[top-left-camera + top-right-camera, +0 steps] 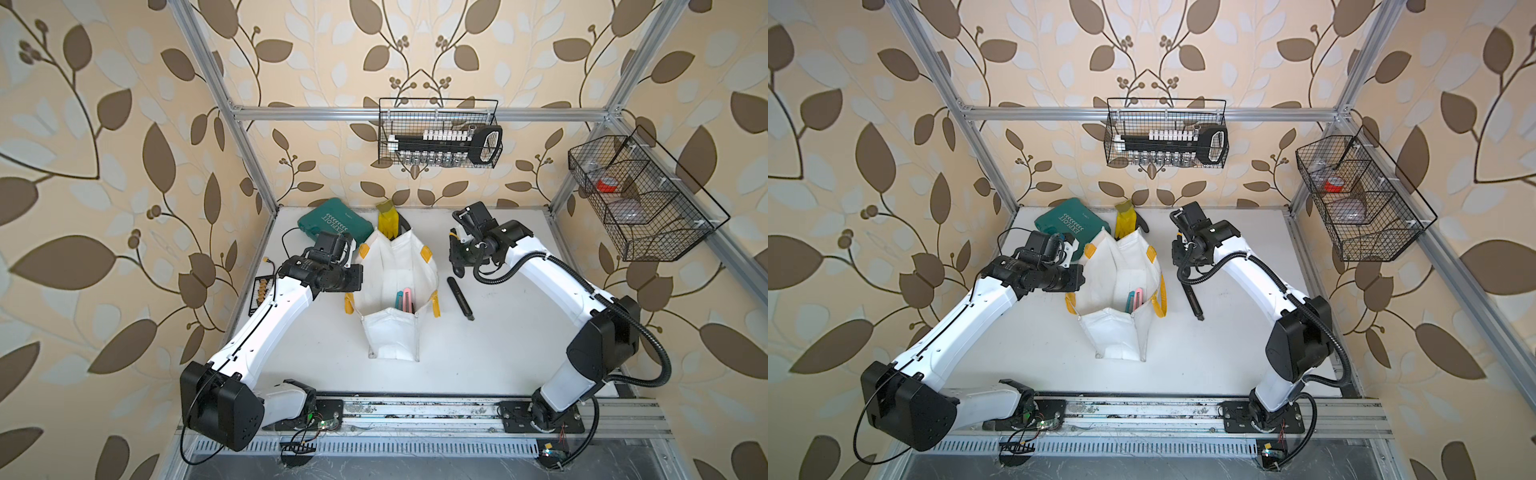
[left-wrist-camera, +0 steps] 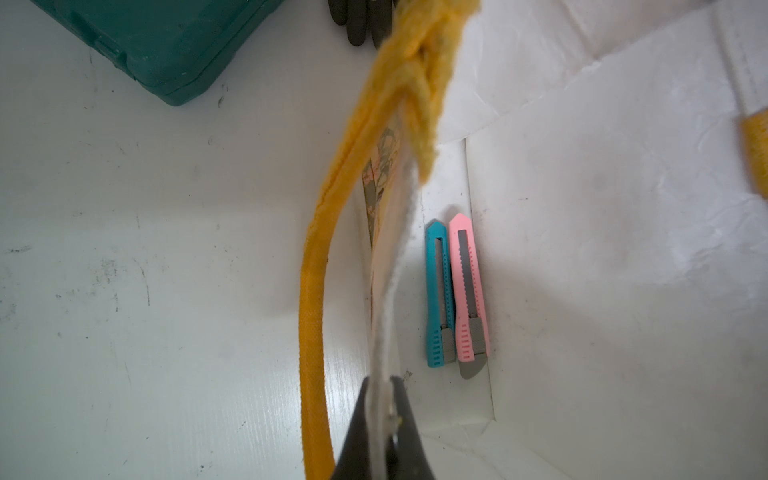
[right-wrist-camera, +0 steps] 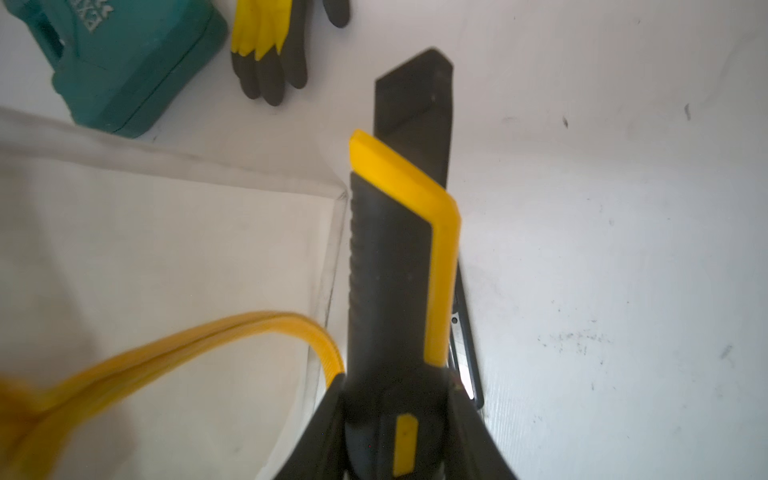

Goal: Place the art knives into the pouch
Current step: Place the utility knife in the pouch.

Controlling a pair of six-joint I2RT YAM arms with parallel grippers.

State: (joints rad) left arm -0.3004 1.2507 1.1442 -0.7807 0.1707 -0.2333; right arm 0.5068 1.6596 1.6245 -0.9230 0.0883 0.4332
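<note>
Right fingers [image 3: 478, 436] clamp the black-yellow art knife [image 3: 390, 270] by its rear end, the body sticking out ahead of them. It sits above the counter [image 1: 519, 332], just beside the pouch [image 1: 388, 336] and outside it. Left fingers [image 2: 357, 432] are pinched on the pouch rim. A black knife [image 1: 460, 298] lies on the counter.

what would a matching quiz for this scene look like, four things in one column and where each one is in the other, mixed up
Things:
1. black-and-yellow art knife
2. pink knife
3. black knife
4. pouch

Places:
a. lying on the table, beside the pouch
b. rim pinched in the left gripper
c. clamped in the right gripper
d. lying inside the pouch

Pairs: 1-c, 2-d, 3-a, 4-b
</note>
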